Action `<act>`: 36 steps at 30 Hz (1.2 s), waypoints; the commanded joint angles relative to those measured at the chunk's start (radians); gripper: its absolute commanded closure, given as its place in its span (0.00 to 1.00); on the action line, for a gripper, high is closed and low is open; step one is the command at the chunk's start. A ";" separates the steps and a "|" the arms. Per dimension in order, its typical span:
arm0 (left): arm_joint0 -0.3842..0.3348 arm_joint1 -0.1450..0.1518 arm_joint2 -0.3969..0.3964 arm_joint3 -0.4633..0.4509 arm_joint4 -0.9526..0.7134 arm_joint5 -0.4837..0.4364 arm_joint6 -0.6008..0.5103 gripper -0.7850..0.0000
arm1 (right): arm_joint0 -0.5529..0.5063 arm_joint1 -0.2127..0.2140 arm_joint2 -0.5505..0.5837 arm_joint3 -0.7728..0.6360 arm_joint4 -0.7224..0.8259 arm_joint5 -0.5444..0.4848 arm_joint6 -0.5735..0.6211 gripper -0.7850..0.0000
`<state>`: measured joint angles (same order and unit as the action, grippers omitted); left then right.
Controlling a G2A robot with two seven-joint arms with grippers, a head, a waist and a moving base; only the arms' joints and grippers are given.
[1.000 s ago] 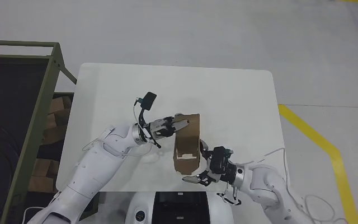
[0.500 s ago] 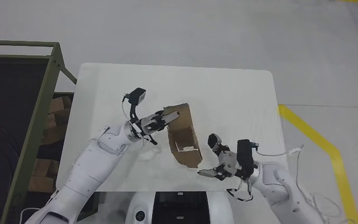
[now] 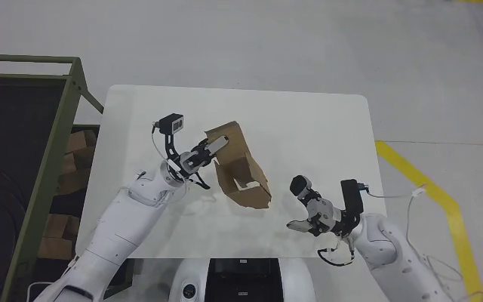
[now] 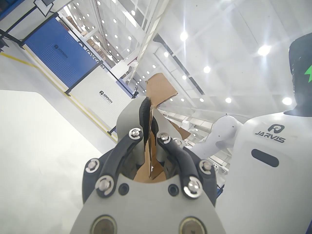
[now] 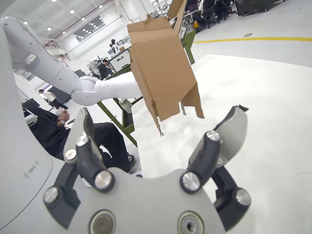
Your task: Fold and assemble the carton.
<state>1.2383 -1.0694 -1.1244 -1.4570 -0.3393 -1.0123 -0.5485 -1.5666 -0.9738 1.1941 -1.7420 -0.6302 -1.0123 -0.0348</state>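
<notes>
Left gripper (image 3: 211,147) holds the half-opened carton (image 3: 238,170) tilted over the bench (image 3: 302,121); right gripper (image 3: 300,204) stands wide open beside it.

Top view: the carton is near the bench's middle with its open side up, the left fingers on its upper flap and the right gripper apart from its near corner. Left wrist view: the fingers are pinched tight on a thin cardboard edge. Right wrist view: the fingers are spread and grip nothing; the carton's loose lower flaps show here, hidden from above.

Carton (image 3: 240,172) over mid-table (image 3: 317,121), left gripper (image 3: 214,144) on its far flap (right gripper (image 3: 299,204) apart, near front edge)
</notes>
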 commanded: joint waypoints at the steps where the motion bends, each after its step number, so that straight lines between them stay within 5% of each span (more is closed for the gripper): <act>1: -0.001 0.000 0.001 0.001 0.003 0.000 -0.003 1.00 | -0.001 0.000 0.001 -0.001 -0.002 0.000 -0.001 0.00; 9: -0.001 0.000 0.001 0.001 0.003 0.000 -0.003 1.00 | -0.001 -0.002 -0.002 -0.006 -0.006 0.029 0.000 0.00; 24: 0.014 -0.024 -0.008 -0.012 -0.053 0.076 0.157 1.00 | 0.095 -0.028 -0.136 0.066 0.082 0.000 -0.016 0.00; 31: 0.017 -0.036 -0.010 -0.012 -0.080 0.082 0.195 1.00 | 0.162 -0.043 -0.204 0.126 0.118 0.000 -0.016 0.16; 36: 0.014 -0.043 -0.008 -0.005 -0.127 0.107 0.199 1.00 | 0.184 -0.052 -0.228 0.134 0.117 0.000 -0.056 0.20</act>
<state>1.2546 -1.1113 -1.1320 -1.4654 -0.4576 -0.9114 -0.3451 -1.3852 -1.0240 0.9707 -1.6068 -0.5103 -1.0123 -0.0772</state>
